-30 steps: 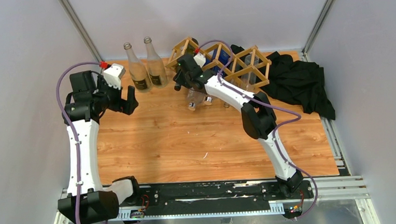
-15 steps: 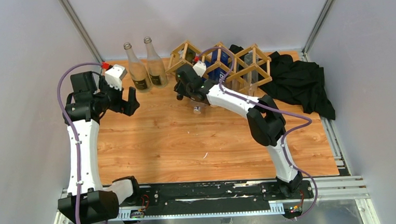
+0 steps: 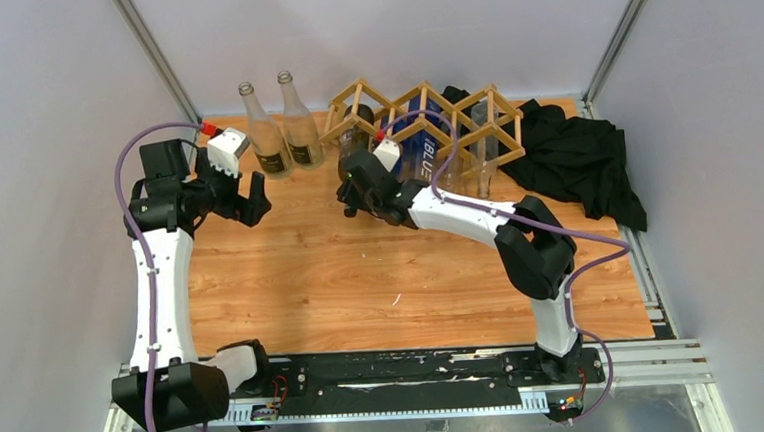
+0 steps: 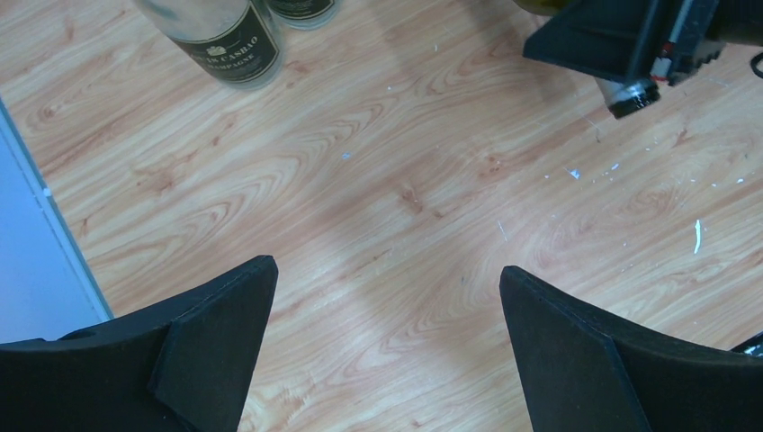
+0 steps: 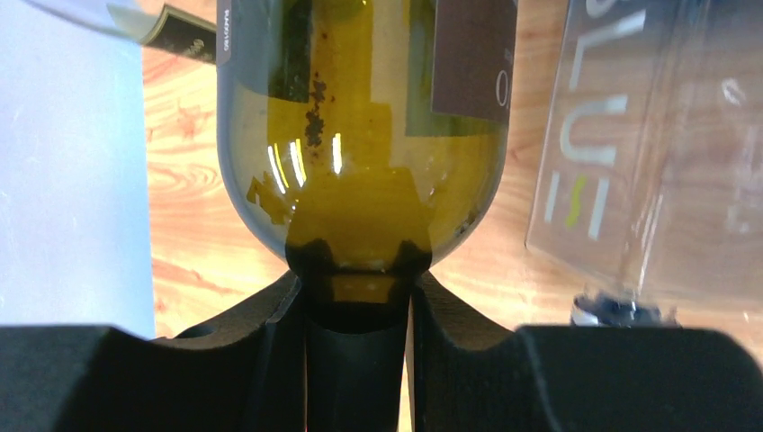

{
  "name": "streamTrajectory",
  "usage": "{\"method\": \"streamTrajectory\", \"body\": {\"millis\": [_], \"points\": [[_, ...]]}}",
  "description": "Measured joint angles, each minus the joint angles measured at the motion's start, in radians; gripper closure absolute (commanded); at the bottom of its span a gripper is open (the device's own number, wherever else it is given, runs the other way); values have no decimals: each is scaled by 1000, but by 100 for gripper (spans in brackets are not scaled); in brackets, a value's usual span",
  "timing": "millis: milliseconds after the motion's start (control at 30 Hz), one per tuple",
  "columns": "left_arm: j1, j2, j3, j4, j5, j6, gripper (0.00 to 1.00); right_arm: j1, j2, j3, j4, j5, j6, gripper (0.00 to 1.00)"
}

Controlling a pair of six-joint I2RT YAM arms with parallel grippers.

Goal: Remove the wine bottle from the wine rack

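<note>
The wine rack [image 3: 358,81], a light wood lattice, stands at the back of the table. An olive-green wine bottle [image 3: 351,150] lies in its leftmost diamond, neck pointing toward me. My right gripper [image 3: 358,191] is shut on that neck. In the right wrist view the fingers [image 5: 358,288] clamp the dark neck below the bottle's shoulder [image 5: 360,135]. My left gripper [image 3: 246,194] is open and empty above the bare wood to the left. In the left wrist view [image 4: 387,274] its fingers are wide apart, and the right gripper [image 4: 630,45] shows at the top right.
Two clear bottles [image 3: 266,133] [image 3: 300,121] stand upright at the back left, near the left gripper. A clear bottle marked BLUE [image 5: 648,153] lies in the rack beside the green one. A black cloth [image 3: 575,159] lies at the back right.
My right gripper has drawn back from the rack toward the near side, bringing the green bottle's neck with it. The left arm has barely moved.
</note>
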Motion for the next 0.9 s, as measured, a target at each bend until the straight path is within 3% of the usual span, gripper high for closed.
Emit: {"method": "streamTrajectory", "body": {"millis": [900], "points": [[-1,-34,-131,31,124,124,0,79,-293,-344,81,-84,35,100]]}}
